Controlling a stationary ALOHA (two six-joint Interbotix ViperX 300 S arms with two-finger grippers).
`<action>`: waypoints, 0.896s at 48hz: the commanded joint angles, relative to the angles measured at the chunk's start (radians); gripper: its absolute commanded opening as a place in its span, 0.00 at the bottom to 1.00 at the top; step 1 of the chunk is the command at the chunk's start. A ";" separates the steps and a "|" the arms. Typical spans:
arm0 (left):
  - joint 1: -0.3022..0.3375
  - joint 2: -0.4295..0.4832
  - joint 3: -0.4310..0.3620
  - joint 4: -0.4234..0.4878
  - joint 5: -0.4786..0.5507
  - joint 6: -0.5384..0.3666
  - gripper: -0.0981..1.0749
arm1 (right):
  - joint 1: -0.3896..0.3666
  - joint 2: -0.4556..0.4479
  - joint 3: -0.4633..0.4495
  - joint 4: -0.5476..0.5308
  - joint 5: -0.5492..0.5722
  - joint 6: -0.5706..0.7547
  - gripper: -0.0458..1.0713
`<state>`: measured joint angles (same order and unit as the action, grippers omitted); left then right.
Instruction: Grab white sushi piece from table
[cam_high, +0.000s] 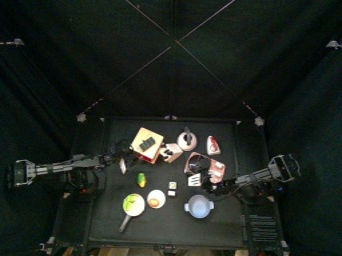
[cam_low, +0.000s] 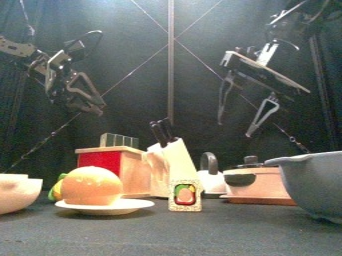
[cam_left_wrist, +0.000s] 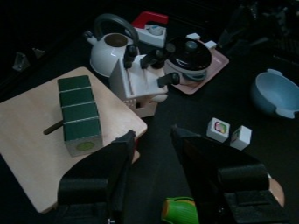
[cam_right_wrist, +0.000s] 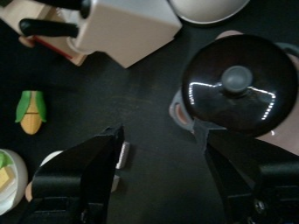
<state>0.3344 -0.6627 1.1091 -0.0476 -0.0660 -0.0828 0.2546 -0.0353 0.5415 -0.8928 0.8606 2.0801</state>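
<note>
1. A white knife block (cam_left_wrist: 142, 80) with black handles stands beside a wooden cutting board (cam_left_wrist: 35, 131), ahead of the left claw.
2. A green-topped block (cam_left_wrist: 82, 114) sits on that board, just ahead of the left claw.
3. A black-lidded pot (cam_right_wrist: 233, 92) lies right ahead of the right claw.
4. A toy corn cob (cam_right_wrist: 31, 111) lies off to that claw's side.
5. A pale blue bowl (cam_left_wrist: 278, 91) sits well off from the left claw.
</note>
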 joint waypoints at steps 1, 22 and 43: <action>-0.002 0.000 -0.012 -0.002 -0.003 0.002 0.75 | -0.005 0.023 -0.058 0.029 -0.015 -0.043 0.89; -0.005 0.000 -0.012 -0.003 -0.003 0.002 0.75 | -0.080 0.189 -0.130 0.158 -0.184 -0.135 0.90; -0.005 0.000 -0.012 -0.002 -0.003 0.002 0.75 | -0.126 0.307 -0.173 0.141 -0.296 -0.137 0.90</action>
<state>0.3313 -0.6627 1.1091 -0.0491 -0.0644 -0.0828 0.1411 0.2792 0.3942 -0.7517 0.5768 1.9451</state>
